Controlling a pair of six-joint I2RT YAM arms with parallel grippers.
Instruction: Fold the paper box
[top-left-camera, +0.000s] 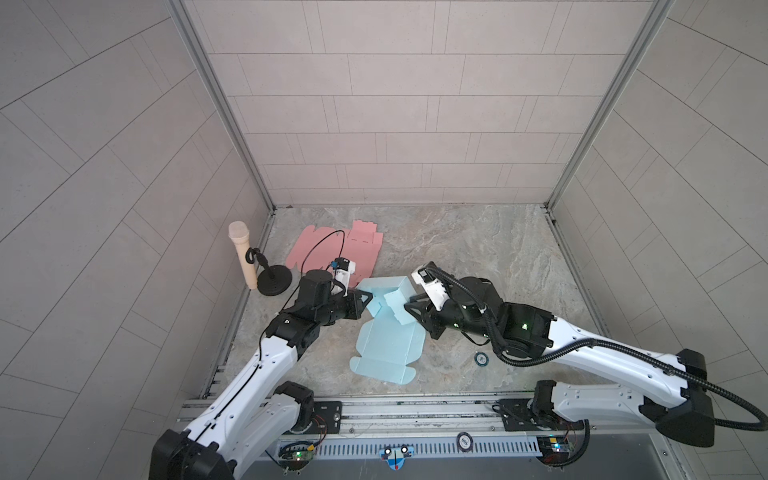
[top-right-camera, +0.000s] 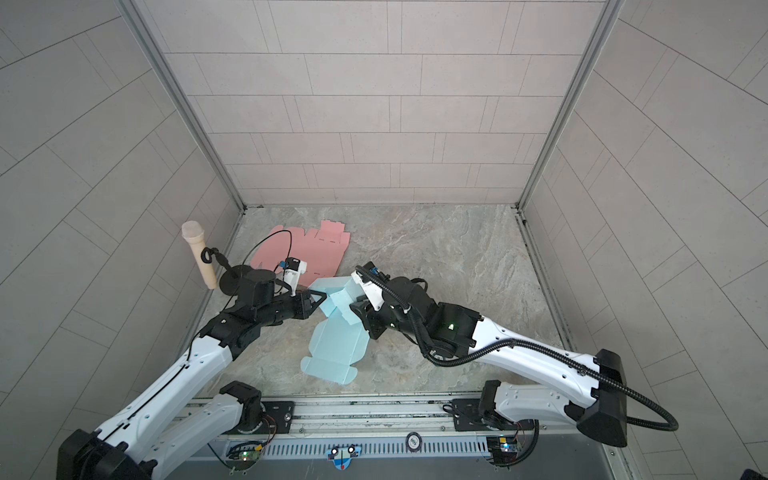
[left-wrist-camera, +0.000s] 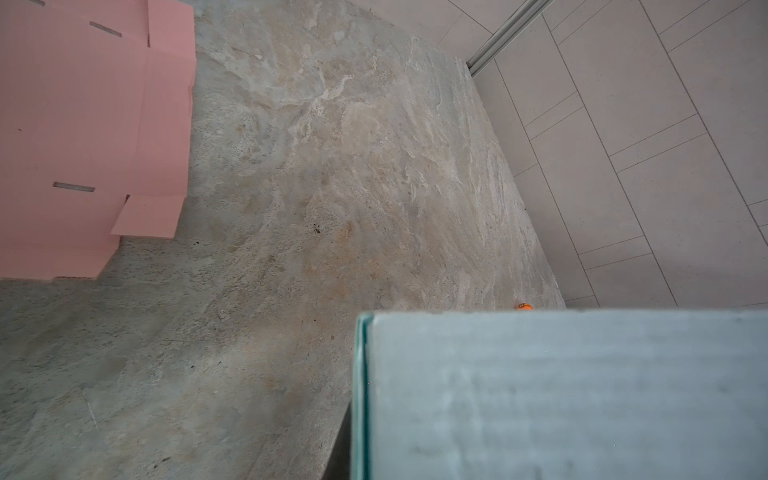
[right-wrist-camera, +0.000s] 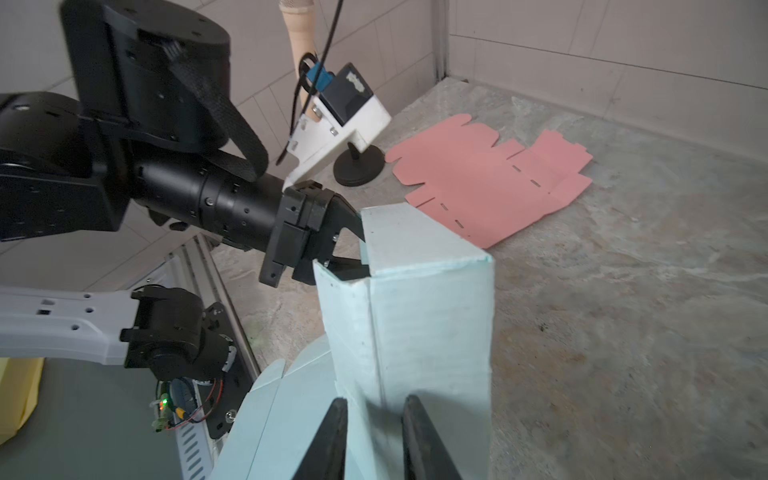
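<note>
Paper box (right-wrist-camera: 432, 324) wall's pinched upright by left gripper (right-wrist-camera: 359, 253); right gripper (right-wrist-camera: 374, 401) grip can't be told. Fold-over probably needed next.

The left end effector (right-wrist-camera: 362, 253) is pinched closed; the right end effector (right-wrist-camera: 374, 436) stands slightly parted.

No text can be read for sure. The round sticker (top-left-camera: 464, 441) on the front rail (top-left-camera: 374, 415) carries dark characters, too small to tell.
</note>
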